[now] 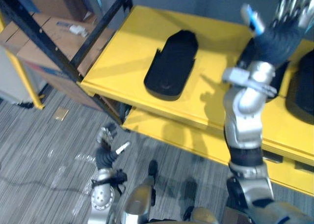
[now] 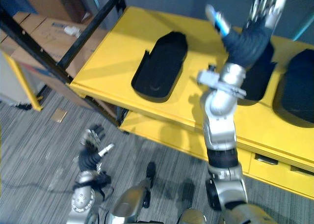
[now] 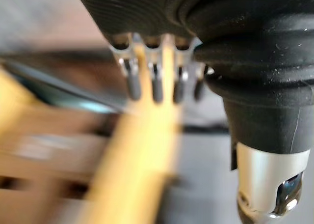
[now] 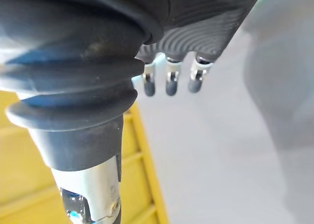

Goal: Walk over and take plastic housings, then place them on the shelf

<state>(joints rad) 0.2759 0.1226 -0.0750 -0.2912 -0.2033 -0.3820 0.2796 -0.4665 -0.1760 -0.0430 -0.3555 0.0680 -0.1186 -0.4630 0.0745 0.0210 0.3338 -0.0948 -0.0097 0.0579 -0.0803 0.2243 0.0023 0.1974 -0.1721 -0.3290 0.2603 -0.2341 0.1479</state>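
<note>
Shelving [image 1: 137, 42] of yellow boards on a black frame [image 1: 98, 30] is seen across the upper part of the head views, with a lower board [image 1: 196, 138] showing beneath its front edge. Grey carpeted floor [image 1: 44, 160] is spread out below it. Cardboard boxes [image 1: 34, 42] are stacked to the left, behind the frame. Three black plastic housings are laid on the top board, apart from one another. The left housing [image 1: 172, 62] is seen in full, hollow side up, near the front edge. The middle housing [image 2: 260, 84] is partly covered by the right arm, and the right housing [image 2: 297, 81] is cut off by the edge of the view. The right hand [image 2: 265, 8] is raised above the back of the shelving, over the middle housing, with its fingers held straight and slightly spread and nothing gripped. The left hand [image 1: 105, 138] is held out well above the floor, in front of the shelving's left end, with its fingers relaxed and nothing held in them.
</note>
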